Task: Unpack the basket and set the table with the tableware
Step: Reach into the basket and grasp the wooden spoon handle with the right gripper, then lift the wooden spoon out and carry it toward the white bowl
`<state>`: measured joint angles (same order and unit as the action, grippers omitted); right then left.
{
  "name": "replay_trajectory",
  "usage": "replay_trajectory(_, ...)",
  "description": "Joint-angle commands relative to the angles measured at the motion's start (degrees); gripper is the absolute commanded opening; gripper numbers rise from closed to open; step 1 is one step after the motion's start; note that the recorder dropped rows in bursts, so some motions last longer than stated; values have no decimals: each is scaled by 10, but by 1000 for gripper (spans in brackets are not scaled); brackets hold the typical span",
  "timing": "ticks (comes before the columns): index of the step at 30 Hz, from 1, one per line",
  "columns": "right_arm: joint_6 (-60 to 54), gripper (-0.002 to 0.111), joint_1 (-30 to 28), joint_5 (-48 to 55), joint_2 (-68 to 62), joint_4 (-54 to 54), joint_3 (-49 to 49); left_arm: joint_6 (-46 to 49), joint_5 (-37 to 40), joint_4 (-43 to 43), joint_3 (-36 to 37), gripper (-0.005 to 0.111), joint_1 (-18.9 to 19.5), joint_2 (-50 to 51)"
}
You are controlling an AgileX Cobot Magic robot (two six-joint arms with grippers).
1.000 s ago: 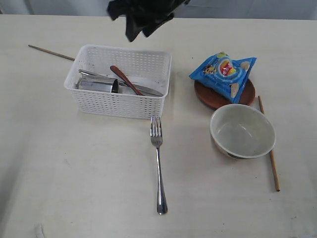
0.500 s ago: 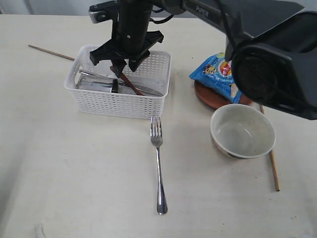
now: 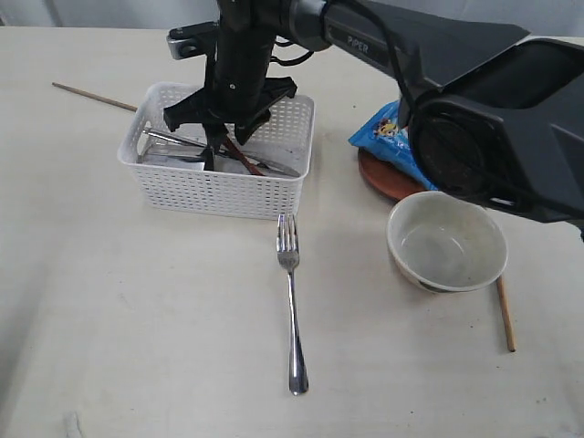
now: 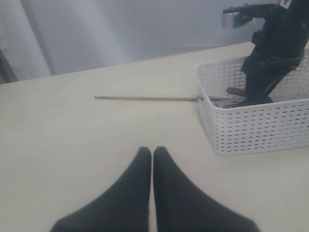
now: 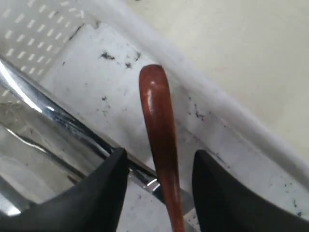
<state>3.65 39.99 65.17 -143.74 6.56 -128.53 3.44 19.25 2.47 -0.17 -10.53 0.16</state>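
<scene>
The white basket (image 3: 219, 193) stands on the table (image 3: 137, 319) at the back left. My right gripper (image 3: 219, 146) reaches down into it. It is open, with a finger on either side of the red-brown wooden spoon (image 3: 246, 160), not touching it. In the right wrist view the spoon handle (image 5: 155, 96) runs between the fingertips of the right gripper (image 5: 161, 154), lying across a steel knife (image 5: 72, 123). A steel cup (image 3: 169, 157) lies in the basket too. My left gripper (image 4: 152, 151) is shut and empty above bare table, left of the basket (image 4: 256, 130).
A steel fork (image 3: 292, 310) lies in front of the basket. At the right are a white bowl (image 3: 447, 242) and a brown plate (image 3: 388, 182) under a blue snack bag (image 3: 388, 132). One chopstick (image 3: 505, 315) lies beside the bowl and another chopstick (image 3: 91, 96) left of the basket.
My right arm has come down from above into the basket, and its open fingers now straddle the spoon handle. The left gripper has not moved.
</scene>
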Motion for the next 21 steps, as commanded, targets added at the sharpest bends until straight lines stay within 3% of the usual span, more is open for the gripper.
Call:
replay_trajectory(1, -3, 39, 1, 7, -17, -3, 0, -3, -4, 2, 2, 1, 4, -2)
replay_trajectory(7, -43, 1, 1, 8, -18, -4, 0, -3, -4, 2, 2, 1, 4, -2)
replay_trajectory(21, -49, -1, 1, 13, 32, -21, 0, -3, -4, 2, 2, 1, 4, -2)
